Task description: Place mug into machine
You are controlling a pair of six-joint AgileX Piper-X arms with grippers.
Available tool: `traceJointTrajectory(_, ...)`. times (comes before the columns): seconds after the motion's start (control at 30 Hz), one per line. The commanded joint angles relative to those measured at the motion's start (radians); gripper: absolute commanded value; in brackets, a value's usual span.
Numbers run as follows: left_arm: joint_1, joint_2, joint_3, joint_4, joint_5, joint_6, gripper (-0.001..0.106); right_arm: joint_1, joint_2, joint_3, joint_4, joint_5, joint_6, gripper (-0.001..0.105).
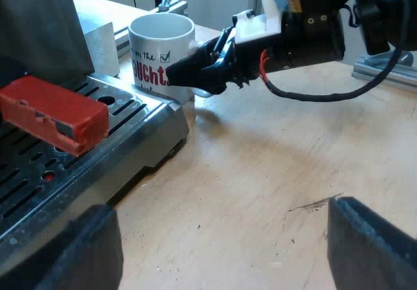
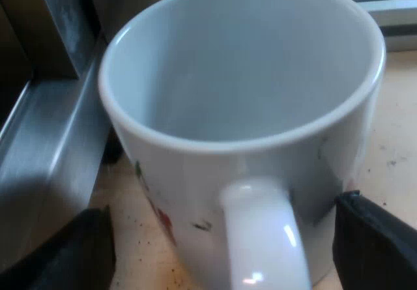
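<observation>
Both jaws gape empty: left gripper (image 1: pixel 225 251) over tabletop (image 1: pixel 260 146), right gripper (image 2: pixel 225 238) straddling the handle (image 2: pixel 267 257) of the mug (image 2: pixel 241 75), not yet on the espresso machine (image 1: pixel 98 146).

Left wrist view: low over the surface (image 1: pixel 273 173), facing across it toward the machine (image 1: pixel 140 133) and the mug (image 1: pixel 159 42), some way off. Right wrist view: hard up against the mug, tilted down into it from the handle (image 2: pixel 264 238) side. Shared: mug, machine's edge.
</observation>
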Motion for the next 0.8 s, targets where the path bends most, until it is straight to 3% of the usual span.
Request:
traceJointTrajectory(0.03,-0.004,0.001,0.0,-0.011,0.007,-0.002,0.067,0.001,0.005,-0.011,-0.005,0.0,-0.006,0.066)
traceJointTrajectory(0.13,-0.004,0.001,0.0,-0.011,0.007,-0.002,0.067,0.001,0.005,-0.01,-0.003,0.0,-0.01,0.052)
traceJointTrajectory(0.17,-0.004,0.001,0.0,-0.011,0.007,-0.002,0.067,0.001,0.005,-0.01,0.004,0.0,-0.01,0.036)
traceJointTrajectory(0.2,-0.004,0.001,0.0,-0.011,0.007,-0.002,0.067,0.001,0.005,-0.01,0.004,0.0,-0.01,0.031)
traceJointTrajectory(0.27,-0.004,0.001,0.0,-0.011,0.007,-0.002,0.067,0.001,0.005,-0.01,0.004,0.0,-0.014,0.0)
traceJointTrajectory(0.53,-0.004,0.001,0.0,-0.003,-0.037,-0.012,0.067,0.001,-0.127,-0.005,0.14,-0.001,-0.06,0.0)
traceJointTrajectory(0.8,-0.004,0.001,0.0,0.007,-0.154,-0.01,0.067,0.001,-0.48,-0.005,0.49,-0.002,-0.096,0.0)
